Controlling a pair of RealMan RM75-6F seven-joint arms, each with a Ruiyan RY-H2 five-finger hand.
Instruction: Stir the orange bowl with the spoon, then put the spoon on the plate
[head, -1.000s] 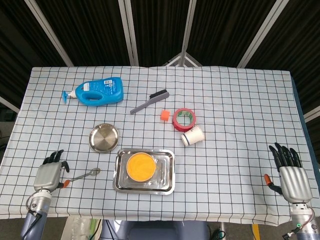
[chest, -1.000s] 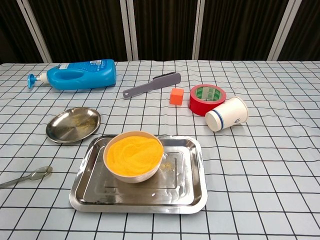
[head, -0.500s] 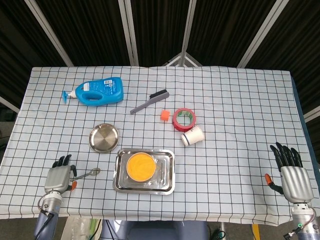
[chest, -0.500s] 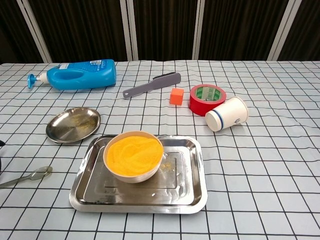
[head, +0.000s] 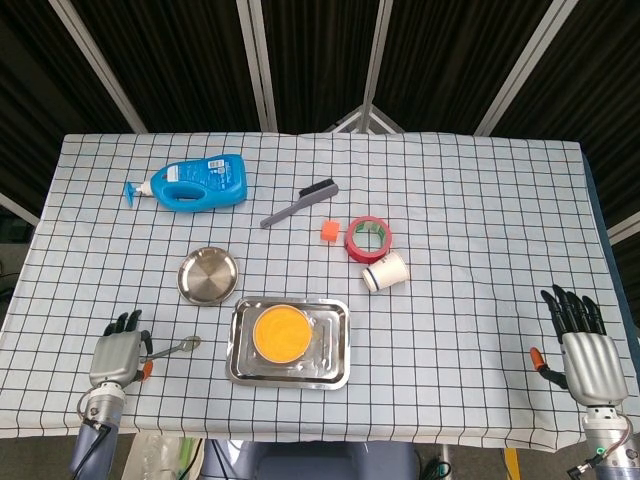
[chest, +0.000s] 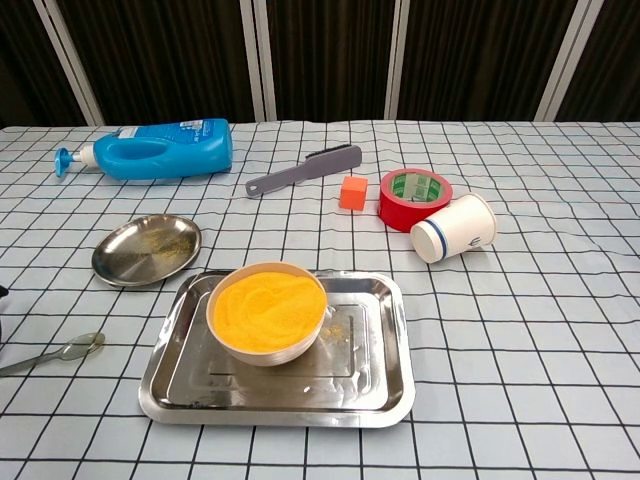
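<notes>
Checked tablecloth covers the table before dark curtains.

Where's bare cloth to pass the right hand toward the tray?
Open cloth runs from the right hand to the tray, below the paper cup. The far right half of the table is bare too. It is crowded mid-table: tape roll, orange cube, brush.
</notes>
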